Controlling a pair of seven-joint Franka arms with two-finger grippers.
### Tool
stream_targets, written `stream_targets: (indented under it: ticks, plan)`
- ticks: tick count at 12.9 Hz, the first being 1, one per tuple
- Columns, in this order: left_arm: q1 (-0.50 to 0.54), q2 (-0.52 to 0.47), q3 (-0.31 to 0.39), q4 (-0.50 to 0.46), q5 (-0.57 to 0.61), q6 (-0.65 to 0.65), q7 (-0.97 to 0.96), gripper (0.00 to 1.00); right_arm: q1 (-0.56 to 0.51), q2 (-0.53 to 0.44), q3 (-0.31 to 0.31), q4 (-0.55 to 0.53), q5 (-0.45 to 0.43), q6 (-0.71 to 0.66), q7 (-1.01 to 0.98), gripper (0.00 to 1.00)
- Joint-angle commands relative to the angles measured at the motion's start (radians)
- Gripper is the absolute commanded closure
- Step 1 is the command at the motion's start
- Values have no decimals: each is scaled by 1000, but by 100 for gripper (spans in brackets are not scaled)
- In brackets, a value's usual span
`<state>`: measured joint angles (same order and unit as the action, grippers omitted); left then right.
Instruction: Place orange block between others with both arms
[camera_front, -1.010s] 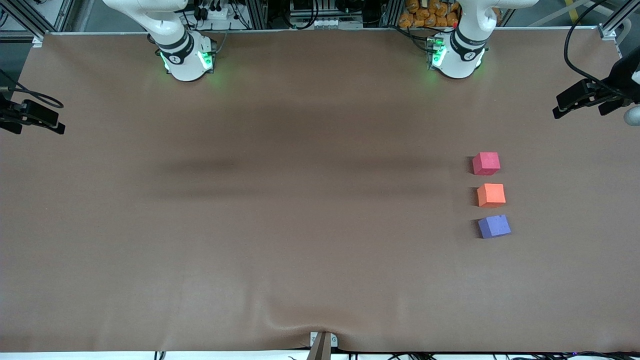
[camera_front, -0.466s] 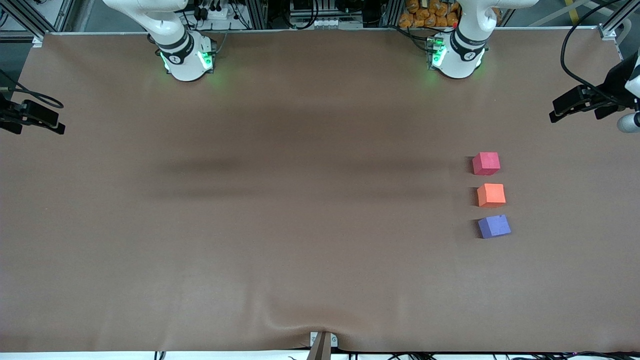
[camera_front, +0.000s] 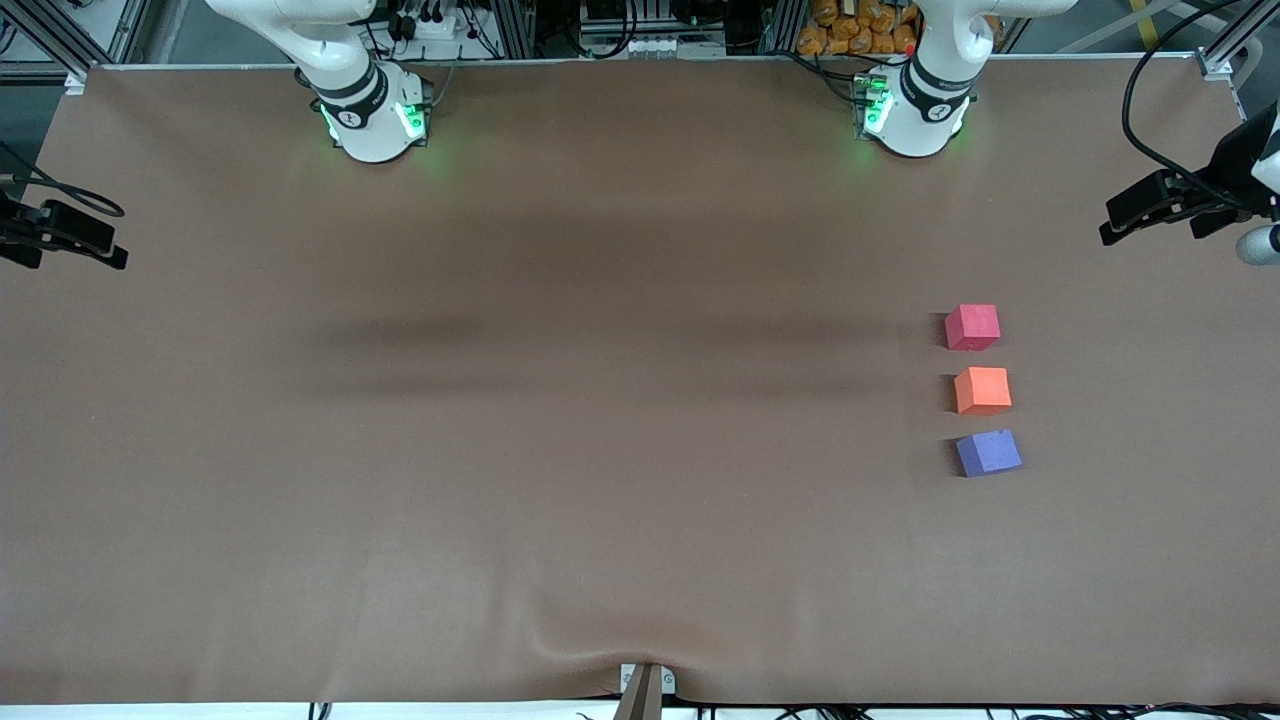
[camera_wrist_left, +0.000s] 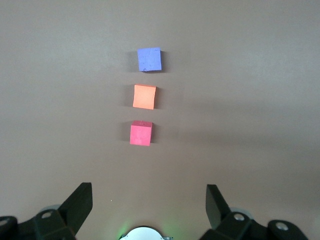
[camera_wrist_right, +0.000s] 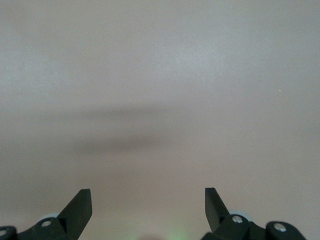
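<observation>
Orange block (camera_front: 982, 390) sat on the desk (camera_front: 600, 450) between red-pink cube (camera_front: 972, 327) at 12 o'clock and purple-blue cube (camera_front: 988, 453) at 6 o'clock (none touching), left hand (camera_wrist_left: 149, 205) spread apart high over the desk, right hand (camera_wrist_right: 148, 205) likewise apart, both empty

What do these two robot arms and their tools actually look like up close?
Both arms are glossy white, rounded tubes with black rings at the joints. The left arm's base and the right arm's base glow with green lights, and black cables run to them. The left tool and the right tool are matte black, each with two pointed, wedge-shaped fingers fastened by small silver screws.
</observation>
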<state>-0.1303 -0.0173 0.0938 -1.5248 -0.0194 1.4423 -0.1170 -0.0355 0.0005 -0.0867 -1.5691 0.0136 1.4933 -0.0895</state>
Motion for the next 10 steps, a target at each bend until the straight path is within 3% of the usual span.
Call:
stream_targets:
  ticks: [1,10]
  plan:
    - [3,4,-2,17,-2,-6,-1,0,-14,-2,5,3,8,4,-13,0]
    - [-8,4,-3,23,36,-5,-3,0,-12,-2,4,1,8,4,-13,0]
